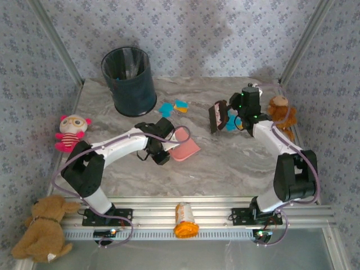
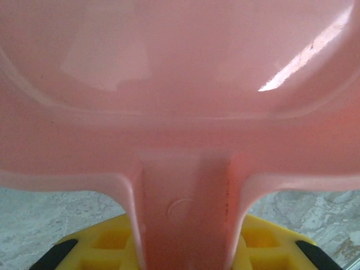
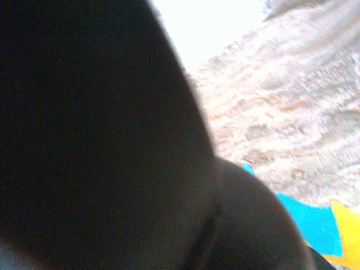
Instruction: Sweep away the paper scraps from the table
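Observation:
Turquoise and orange-yellow paper scraps (image 1: 173, 107) lie on the marble table (image 1: 236, 163) right of the bin. More scraps (image 1: 232, 121) sit under the right arm, and in the right wrist view they (image 3: 315, 224) appear at the lower right. My left gripper (image 1: 165, 143) is shut on the handle of a pink dustpan (image 1: 186, 149), which rests low at the table's middle. In the left wrist view the pan (image 2: 180, 84) spreads wide, its handle between my yellow fingers (image 2: 264, 242). My right gripper (image 1: 232, 115) holds a dark brush (image 1: 217, 117) just left of the scraps under the right arm; the brush (image 3: 101, 140) is a dark blur.
A dark waste bin (image 1: 129, 80) stands at the back left. A pink doll (image 1: 70, 132) sits at the left edge, and one brown teddy (image 1: 279, 109) at the right edge. Another teddy (image 1: 44, 228) and an orange bottle (image 1: 185, 220) lie by the front rail.

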Motion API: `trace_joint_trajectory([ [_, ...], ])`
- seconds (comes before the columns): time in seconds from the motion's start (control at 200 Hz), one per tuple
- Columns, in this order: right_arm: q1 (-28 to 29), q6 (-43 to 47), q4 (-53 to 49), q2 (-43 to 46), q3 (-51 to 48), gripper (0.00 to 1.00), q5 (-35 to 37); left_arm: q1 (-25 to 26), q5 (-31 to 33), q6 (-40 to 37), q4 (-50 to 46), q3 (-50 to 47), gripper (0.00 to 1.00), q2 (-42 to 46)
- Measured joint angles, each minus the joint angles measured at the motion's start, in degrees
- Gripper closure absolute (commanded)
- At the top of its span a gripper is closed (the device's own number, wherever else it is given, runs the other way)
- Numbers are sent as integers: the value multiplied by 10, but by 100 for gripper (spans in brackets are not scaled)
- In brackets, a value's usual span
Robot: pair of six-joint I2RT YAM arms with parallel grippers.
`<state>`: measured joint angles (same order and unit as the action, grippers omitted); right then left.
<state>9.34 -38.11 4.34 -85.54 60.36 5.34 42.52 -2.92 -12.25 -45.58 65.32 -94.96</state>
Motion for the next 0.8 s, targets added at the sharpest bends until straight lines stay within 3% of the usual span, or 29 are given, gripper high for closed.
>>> trace_joint_trajectory([
  [0.42,-57,199,-50,43,31,100,8,0,0,-28,-73,71,100,-70],
  [0.804,-93,329,-68,19,43,100,87,0,9,-65,-142,136,100,-110],
])
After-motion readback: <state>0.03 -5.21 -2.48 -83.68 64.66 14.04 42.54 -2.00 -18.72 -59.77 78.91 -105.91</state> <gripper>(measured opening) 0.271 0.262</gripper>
